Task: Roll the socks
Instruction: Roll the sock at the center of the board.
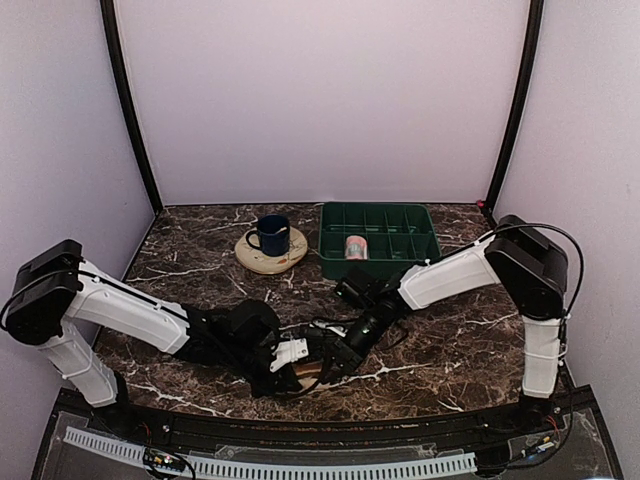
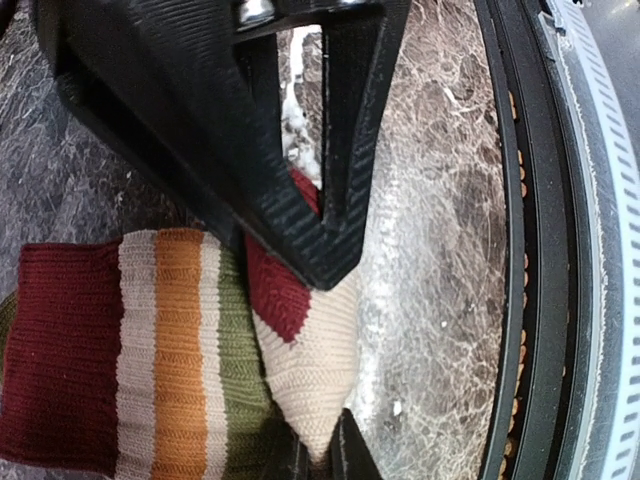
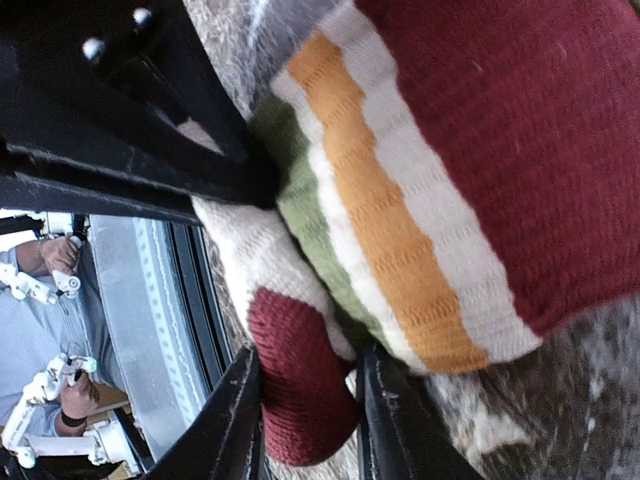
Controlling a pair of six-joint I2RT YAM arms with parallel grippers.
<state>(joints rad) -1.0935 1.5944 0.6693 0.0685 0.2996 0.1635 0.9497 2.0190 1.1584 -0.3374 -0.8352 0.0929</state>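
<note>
At the near edge of the table (image 1: 450, 330) lies the striped sock (image 2: 170, 360), doubled over on itself so that a maroon patch and a cream fold sit against the green and orange bands. It looks like a loose bundle, not a finished roll. The left gripper (image 2: 328, 355) is clenched on the cream fold, one fingertip pressed beside the maroon patch and the other coming up from under the fabric. The right gripper (image 3: 285, 280) meets the same sock from the other side, its fingers spread with the bundle between them. By my reading that hold is loosened, not clamped, though the upper finger touches the cloth.

Farther back, a pink bundle (image 1: 355, 247) rests in a near compartment of the green tray (image 1: 400, 235), toward its left end. I take it for the pink sock, already rolled and put away. Left of the tray a blue mug (image 1: 270, 233) stands on a round coaster (image 1: 268, 262), well apart from the work.

Roughly half seems done: one sock is stowed, and the striped one needs tightening into a roll and, most likely, a place in the tray
</note>
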